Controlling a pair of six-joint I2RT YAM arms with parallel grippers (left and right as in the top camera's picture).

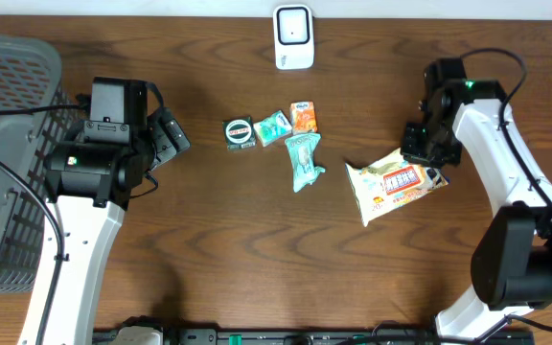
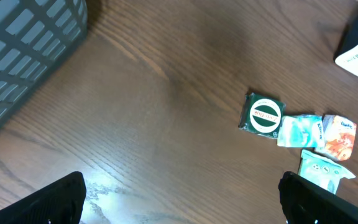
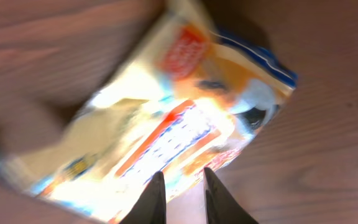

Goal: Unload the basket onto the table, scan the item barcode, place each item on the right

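A yellow and orange snack bag (image 1: pixel 396 182) lies at the right of the table, blurred in the right wrist view (image 3: pixel 166 112). My right gripper (image 3: pixel 182 174) stands at its right edge. The fingers are drawn close together above the bag, with nothing between their tips. A white barcode scanner (image 1: pixel 293 36) stands at the back centre of the table. My left gripper (image 2: pixel 182 205) hovers wide open over bare wood at the left, with nothing between its fingers (image 2: pixel 61 202).
Several small packets sit mid-table: a square green one (image 1: pixel 240 132), a teal one (image 1: pixel 273 126), an orange one (image 1: pixel 303 117) and a pale teal pouch (image 1: pixel 304 159). A grey basket (image 1: pixel 8 163) stands at the far left edge.
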